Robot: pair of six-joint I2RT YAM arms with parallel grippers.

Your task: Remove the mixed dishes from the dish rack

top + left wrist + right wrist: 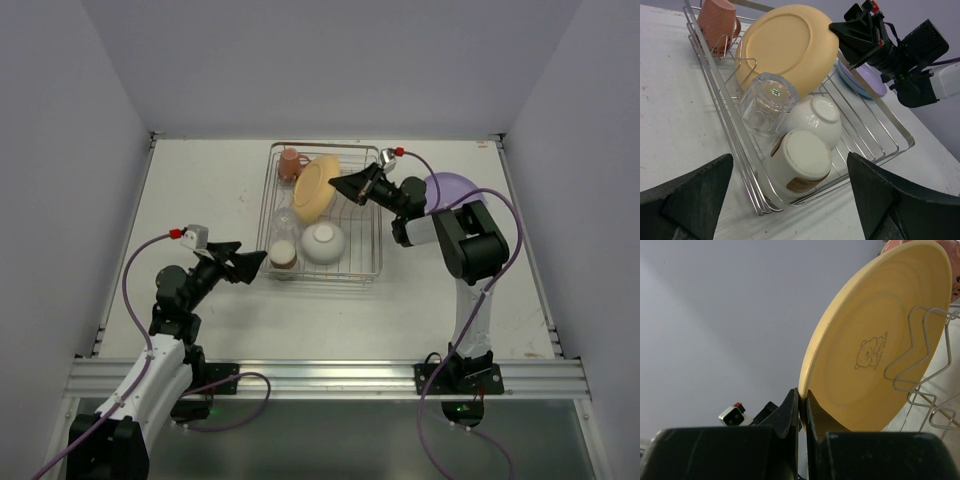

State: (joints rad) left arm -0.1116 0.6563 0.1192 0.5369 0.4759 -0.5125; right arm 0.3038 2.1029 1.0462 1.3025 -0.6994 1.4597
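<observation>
**Right gripper pinches the yellow plate in the rack; left gripper waits wide open**

Nearest the arm bases, the left gripper [252, 252] hovers over the desk [200, 180] with its fingers spread wide and nothing between them. It sits just outside the near-left corner of the dish rack [380, 225] and points at that corner.

Along the rack's near side are the small brown cup [800, 162], tipped so its base faces the left wrist camera, and the white bowl [817, 117] beside it on the right, turned foot up. The two look to be touching. Just behind the cup is the clear glass [767, 102], also tilted base-out, close against both of them.

Farther in, the yellow-orange plate [315, 188] stands on edge in the middle of the rack and leans among the wire tines. The right gripper [802, 400] reaches in over the rack's right side and is clamped narrowly on the plate's rim. The right wrist view shows the rim caught between the two fingers and a small bear print on the plate's face.

The salmon-pink mug [292, 163] is in the far-left corner of the rack, behind the plate.

Outside the rack, on the desk to its right, lies the lilac plate [871, 82], partly hidden by the right arm. A bluish rim shows under its edge in the left wrist view.
</observation>
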